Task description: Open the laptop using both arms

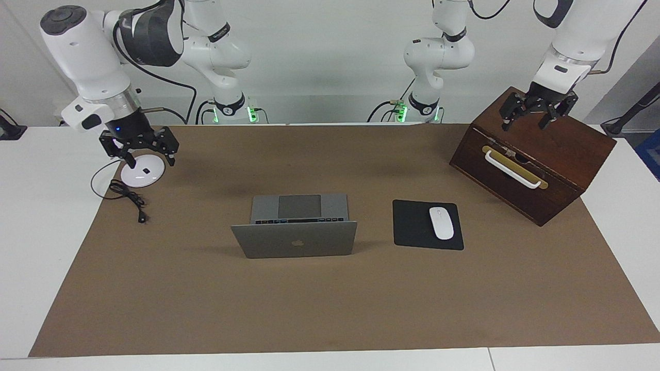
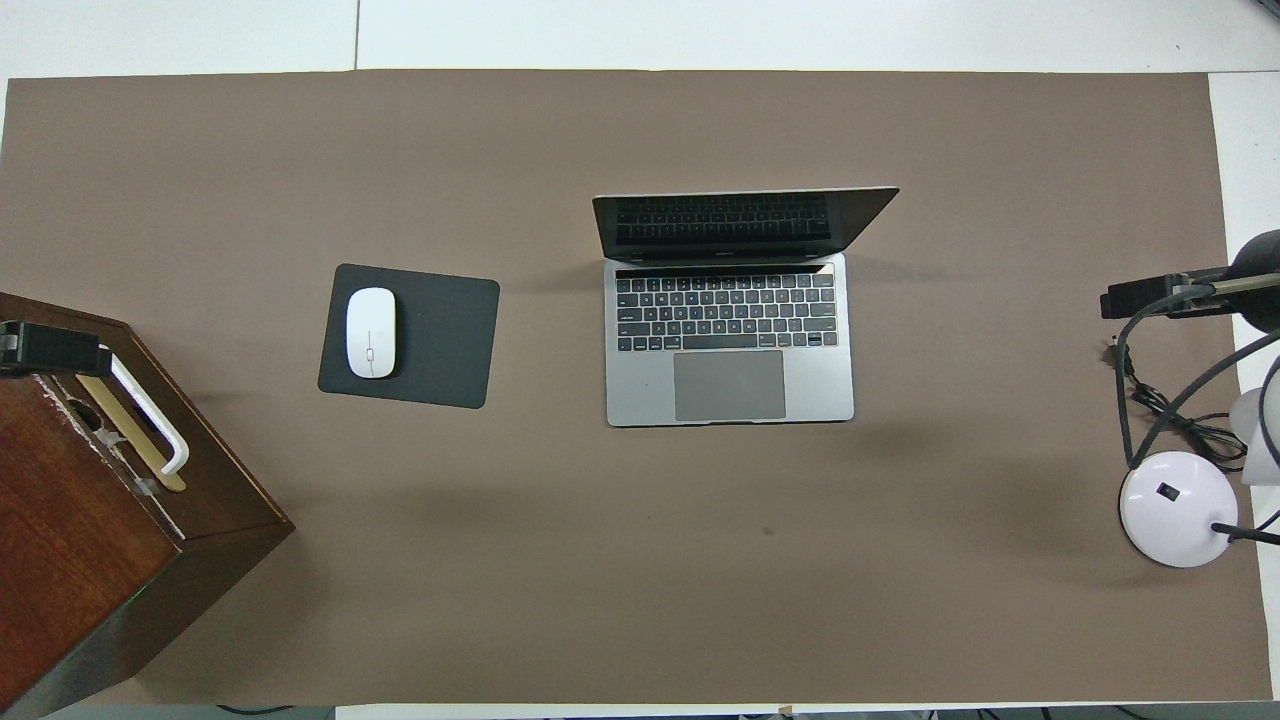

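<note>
In the facing view, the laptop [image 1: 295, 233] is sitting near the middle of the brown mat [image 1: 330, 309] on the tabletop [image 1: 41, 216], its lid already standing up with the logo toward the camera and the keyboard deck lying nearer to the robots. The black mouse pad [image 1: 415, 226] with its white mouse [image 1: 441, 222] is lying just beside it, toward the left arm's end. The left gripper [image 1: 531, 114] is hanging over the wooden box [image 1: 546, 154], fingers apart and holding nothing, well apart from the laptop. The right gripper [image 1: 149, 157] is hovering off to one side of the white lamp base [image 1: 140, 175] at the right arm's end, fingers also apart and empty. In the overhead view, the laptop [image 2: 730, 330] is showing its dark screen, keyboard and trackpad fully exposed, the box [image 2: 90, 500] and lamp base [image 2: 1178, 505] sitting at opposite ends of the mat. The opening is looking done; judging by this, only parking the arms is remaining.
</note>
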Available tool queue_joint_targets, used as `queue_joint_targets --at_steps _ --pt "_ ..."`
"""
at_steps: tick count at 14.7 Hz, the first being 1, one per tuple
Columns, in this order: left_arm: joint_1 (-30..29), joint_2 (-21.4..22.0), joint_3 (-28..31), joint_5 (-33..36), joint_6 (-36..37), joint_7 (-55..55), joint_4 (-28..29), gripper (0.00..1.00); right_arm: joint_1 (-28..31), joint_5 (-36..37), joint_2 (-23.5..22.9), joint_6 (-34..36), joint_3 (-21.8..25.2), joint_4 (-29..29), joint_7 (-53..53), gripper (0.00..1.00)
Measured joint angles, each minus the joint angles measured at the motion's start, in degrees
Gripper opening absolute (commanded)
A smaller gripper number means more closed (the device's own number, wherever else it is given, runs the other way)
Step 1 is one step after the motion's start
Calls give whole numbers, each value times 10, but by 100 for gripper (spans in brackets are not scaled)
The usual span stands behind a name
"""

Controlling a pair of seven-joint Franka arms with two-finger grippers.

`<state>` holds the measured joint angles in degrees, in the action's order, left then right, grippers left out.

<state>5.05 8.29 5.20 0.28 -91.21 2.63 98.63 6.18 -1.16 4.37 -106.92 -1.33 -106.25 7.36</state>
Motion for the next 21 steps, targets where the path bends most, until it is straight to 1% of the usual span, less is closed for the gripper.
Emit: queue_joint_targets --at_steps 3,5,9,21 --pt "-2 -16 2 -3 26 0 -46 100 0 0 0 0 0 0 0 100" --pt "-2 -26 1 -3 32 0 -64 100 0 0 0 0 0 2 0 100" --pt "-2 -37 1 -3 32 0 -62 100 0 0 -2 2 0 10 0 100" --pt "-2 -32 1 -4 44 0 -39 100 0 0 -4 2 0 13 0 100"
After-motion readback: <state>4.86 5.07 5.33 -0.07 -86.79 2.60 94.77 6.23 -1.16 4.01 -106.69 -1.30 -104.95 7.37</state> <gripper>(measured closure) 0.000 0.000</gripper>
